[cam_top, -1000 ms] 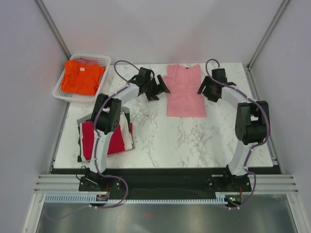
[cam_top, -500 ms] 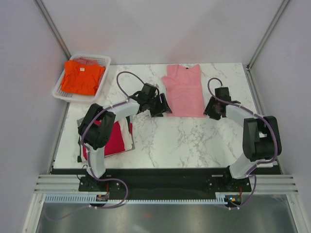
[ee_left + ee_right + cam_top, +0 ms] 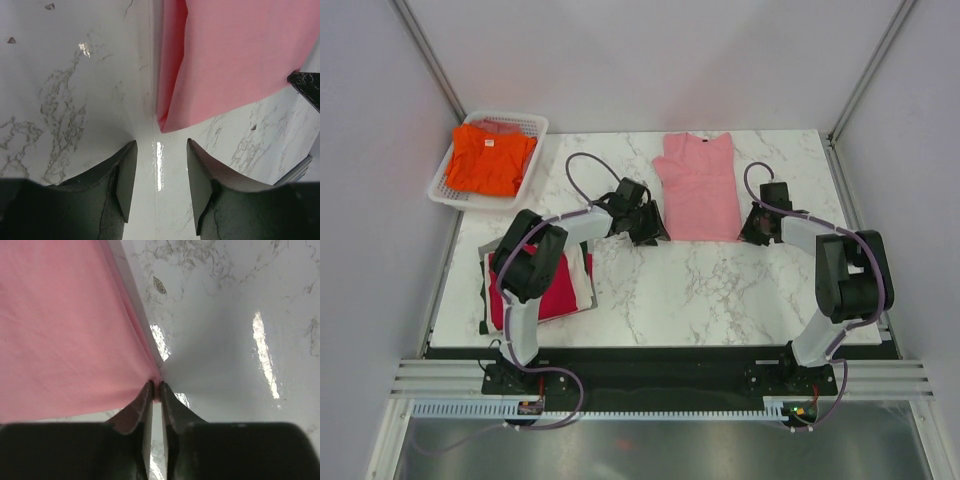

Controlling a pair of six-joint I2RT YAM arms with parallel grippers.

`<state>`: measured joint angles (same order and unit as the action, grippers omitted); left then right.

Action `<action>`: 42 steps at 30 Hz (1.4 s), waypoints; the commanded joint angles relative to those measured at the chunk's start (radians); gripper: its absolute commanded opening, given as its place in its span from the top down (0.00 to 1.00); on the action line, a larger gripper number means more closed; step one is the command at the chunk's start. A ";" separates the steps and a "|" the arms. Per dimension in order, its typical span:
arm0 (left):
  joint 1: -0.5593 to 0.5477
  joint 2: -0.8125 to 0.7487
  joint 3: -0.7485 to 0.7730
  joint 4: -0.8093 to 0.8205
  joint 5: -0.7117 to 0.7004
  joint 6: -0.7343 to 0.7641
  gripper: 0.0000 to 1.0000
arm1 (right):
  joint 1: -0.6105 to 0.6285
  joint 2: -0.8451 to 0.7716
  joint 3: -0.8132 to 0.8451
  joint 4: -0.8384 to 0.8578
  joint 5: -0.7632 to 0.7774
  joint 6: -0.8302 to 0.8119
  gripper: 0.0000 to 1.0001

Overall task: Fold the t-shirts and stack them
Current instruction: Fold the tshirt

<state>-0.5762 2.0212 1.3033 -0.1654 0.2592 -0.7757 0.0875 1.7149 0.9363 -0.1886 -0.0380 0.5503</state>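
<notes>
Right gripper (image 3: pixel 156 388) is clamped shut on the near right corner of the pink t-shirt (image 3: pixel 701 190). Left gripper (image 3: pixel 160 150) is about half open, low over the marble table (image 3: pixel 700 290), with the shirt's near left corner just past its fingertips and ungripped. The shirt lies flat at far centre. Crimson tee (image 3: pixel 563 290) tops the near-left stack; orange tee (image 3: pixel 488 160) sits in the white basket (image 3: pixel 538 135).

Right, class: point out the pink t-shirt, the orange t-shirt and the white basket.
pink t-shirt (image 3: pixel 698 190), top external view, middle of its cloth.
orange t-shirt (image 3: pixel 490 160), top external view, middle of its cloth.
white basket (image 3: pixel 531 165), top external view, its right rim.
</notes>
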 commanded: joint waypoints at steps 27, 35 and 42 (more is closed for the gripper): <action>-0.030 -0.036 0.004 -0.065 -0.117 0.069 0.98 | 0.029 -0.115 -0.050 0.038 -0.057 -0.024 1.00; -0.079 -0.272 -0.258 -0.020 -0.107 0.085 0.98 | 0.100 -0.303 -0.172 -0.086 -0.028 -0.021 1.00; -0.174 -0.530 -0.461 -0.032 -0.077 0.044 0.98 | 0.129 -0.618 -0.298 -0.261 -0.019 -0.023 1.00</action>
<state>-0.7116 1.5993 0.8982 -0.1978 0.1741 -0.7326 0.2111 1.2201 0.6640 -0.3523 -0.0814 0.5407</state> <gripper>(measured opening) 0.025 0.007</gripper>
